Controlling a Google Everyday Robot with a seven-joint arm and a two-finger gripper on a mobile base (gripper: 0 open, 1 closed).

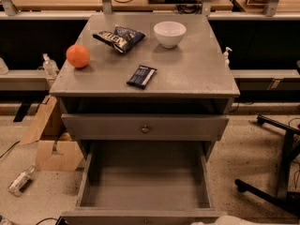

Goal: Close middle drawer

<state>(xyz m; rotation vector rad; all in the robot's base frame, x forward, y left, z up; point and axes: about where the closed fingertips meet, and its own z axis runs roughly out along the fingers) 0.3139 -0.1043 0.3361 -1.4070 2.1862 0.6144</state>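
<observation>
The middle drawer (145,184) of the grey cabinet (187,74) stands pulled far out toward me. Its plain grey box is empty and its low front (117,216) lies along the bottom edge of the view, with the knob cut off. Above it sits the taller drawer front (103,127) with a small round knob (145,129), nearly closed. A pale rounded part at the bottom edge, right of centre, is my gripper (222,221). It sits just at the right end of the open drawer's front.
On the cabinet top lie an orange (78,56), a chip bag (118,37), a white bowl (169,33) and a dark snack bar (141,76). Cardboard (47,139) and a bottle (19,181) lie on the floor to the left. A chair base (276,182) stands to the right.
</observation>
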